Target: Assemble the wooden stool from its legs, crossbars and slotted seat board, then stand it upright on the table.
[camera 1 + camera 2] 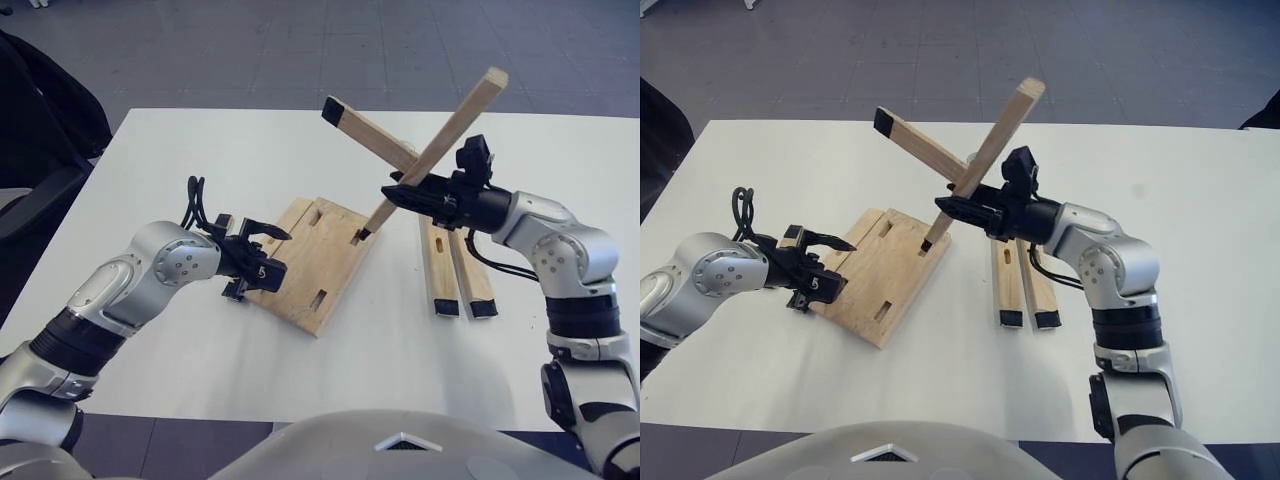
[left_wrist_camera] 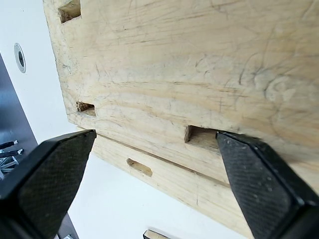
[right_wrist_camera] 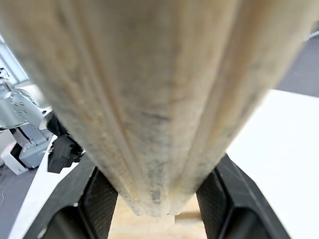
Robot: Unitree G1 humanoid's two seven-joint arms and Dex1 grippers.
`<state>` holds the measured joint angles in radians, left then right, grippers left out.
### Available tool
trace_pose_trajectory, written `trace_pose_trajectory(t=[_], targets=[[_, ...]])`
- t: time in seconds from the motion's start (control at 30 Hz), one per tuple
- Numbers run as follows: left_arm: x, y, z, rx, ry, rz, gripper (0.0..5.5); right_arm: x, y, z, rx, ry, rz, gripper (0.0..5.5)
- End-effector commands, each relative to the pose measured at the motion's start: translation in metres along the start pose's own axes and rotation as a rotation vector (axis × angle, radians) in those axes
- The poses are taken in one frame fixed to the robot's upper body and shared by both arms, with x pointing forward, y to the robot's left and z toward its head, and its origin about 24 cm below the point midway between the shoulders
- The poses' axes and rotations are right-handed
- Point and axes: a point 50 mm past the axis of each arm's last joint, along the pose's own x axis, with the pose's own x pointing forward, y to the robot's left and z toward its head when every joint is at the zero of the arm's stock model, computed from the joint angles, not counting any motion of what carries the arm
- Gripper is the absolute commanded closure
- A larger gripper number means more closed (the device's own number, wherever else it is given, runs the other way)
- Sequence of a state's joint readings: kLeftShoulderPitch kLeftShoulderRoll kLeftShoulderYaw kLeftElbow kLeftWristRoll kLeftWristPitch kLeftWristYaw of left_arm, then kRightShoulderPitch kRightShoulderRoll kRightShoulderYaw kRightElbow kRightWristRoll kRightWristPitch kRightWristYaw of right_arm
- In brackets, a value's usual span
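Observation:
The slotted seat board (image 1: 318, 262) lies on the white table (image 1: 200, 150), a little left of centre. My left gripper (image 1: 268, 252) is open at the board's left edge, one finger (image 2: 55, 174) on each side of the edge and the board's slots (image 2: 202, 135) just past them. My right gripper (image 1: 400, 195) is shut on a long leg (image 3: 149, 99) of a crossed pair of legs (image 1: 430, 150) held in the air. The leg's lower black tip (image 1: 359, 238) hovers at a slot near the board's right edge. Two more legs (image 1: 457, 272) lie side by side to the right.
A dark chair (image 1: 40, 130) stands off the table's left side. Grey floor lies beyond the far edge. Bare table top stretches along the back, at the front between my arms, and at the far right.

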<state>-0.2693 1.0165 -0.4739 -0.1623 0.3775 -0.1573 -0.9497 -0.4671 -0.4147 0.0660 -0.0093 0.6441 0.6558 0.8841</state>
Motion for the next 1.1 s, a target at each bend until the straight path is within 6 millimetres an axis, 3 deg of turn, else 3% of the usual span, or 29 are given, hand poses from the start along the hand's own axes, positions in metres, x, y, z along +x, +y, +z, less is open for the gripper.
trace_pose_trajectory(t=[0.03, 0.47, 0.73, 0.93, 1.1], targets=[[0.019, -0.028, -0.006, -0.049, 0.024, -0.129, 1.02, 0.014, -0.010, 0.001, -0.056, 0.032, 0.020, 3.47], [0.023, -0.023, -0.002, -0.053, -0.002, -0.111, 1.02, 0.032, -0.039, -0.032, -0.038, 0.139, -0.008, 3.47], [0.025, -0.023, 0.000, -0.064, -0.008, -0.104, 1.02, 0.033, -0.034, -0.067, -0.103, 0.326, 0.029, 3.47], [0.028, -0.026, 0.004, -0.082, -0.019, -0.100, 1.02, 0.023, -0.015, -0.096, -0.118, 0.346, 0.045, 3.47], [0.029, -0.029, 0.009, -0.095, -0.028, -0.096, 1.02, 0.020, -0.008, -0.104, -0.105, 0.350, 0.022, 3.47]])
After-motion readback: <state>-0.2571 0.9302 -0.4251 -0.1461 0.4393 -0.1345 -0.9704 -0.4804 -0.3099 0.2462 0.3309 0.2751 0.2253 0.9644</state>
